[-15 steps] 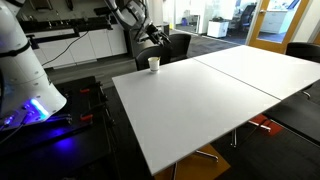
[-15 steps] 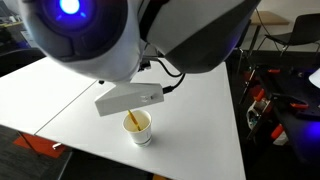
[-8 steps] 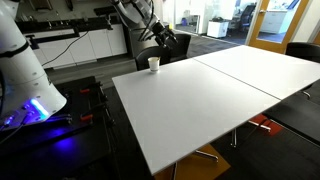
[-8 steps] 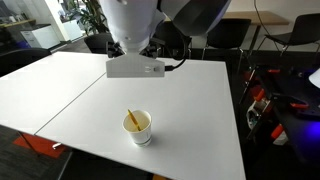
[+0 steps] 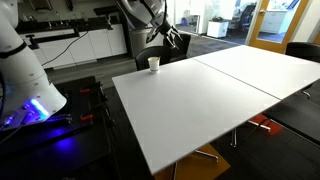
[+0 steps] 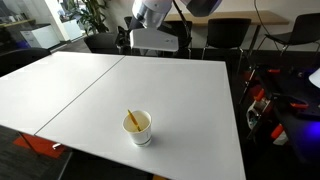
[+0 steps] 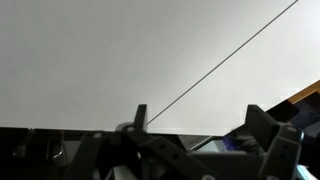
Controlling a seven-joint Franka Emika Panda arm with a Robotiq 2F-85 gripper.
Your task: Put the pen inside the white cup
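Note:
The white cup (image 6: 138, 128) stands upright near the table's edge, and also shows small in an exterior view (image 5: 153, 64). The pen (image 6: 131, 119), a thin brownish stick, leans inside the cup with its top at the rim. My gripper (image 7: 200, 118) is open and empty, its two dark fingers (image 7: 141, 114) spread wide over bare white table. In an exterior view the gripper (image 5: 172, 40) hangs above and beyond the cup, well apart from it. The arm's wrist (image 6: 155, 38) is raised at the table's far side.
The white table (image 6: 120, 85) is made of two tops with a seam between them. Dark chairs (image 6: 225, 35) stand along its far side. A white robot base with a blue light (image 5: 25, 95) stands on a black stand beside the table. Red gear (image 6: 262, 105) lies off the table's edge.
The arm has lifted up and drawn back from over the cup toward the table's far side. The pen stays in the cup, which has not moved.

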